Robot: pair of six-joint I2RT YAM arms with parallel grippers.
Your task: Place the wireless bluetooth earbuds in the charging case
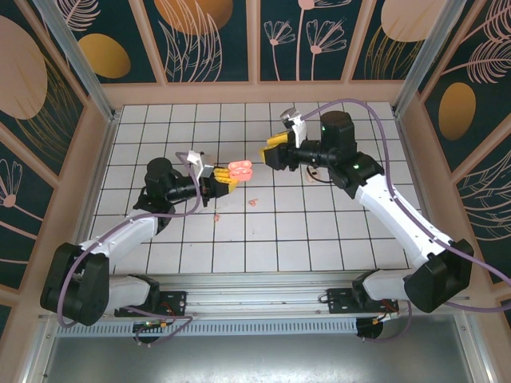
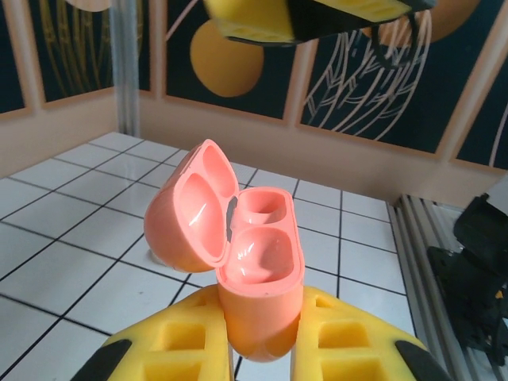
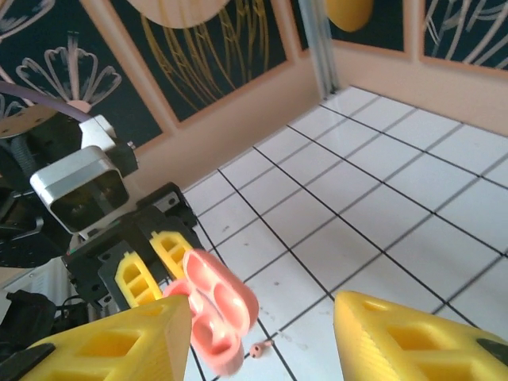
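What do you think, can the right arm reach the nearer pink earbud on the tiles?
Probably yes. The right gripper is open and the earbud lies on bare tile nearby, nothing between, though the charging case in the left gripper hangs close.

The charging case (image 2: 258, 270) is salmon-pink, the jaws yellow, the table (image 1: 319, 231) white (black grid lines).
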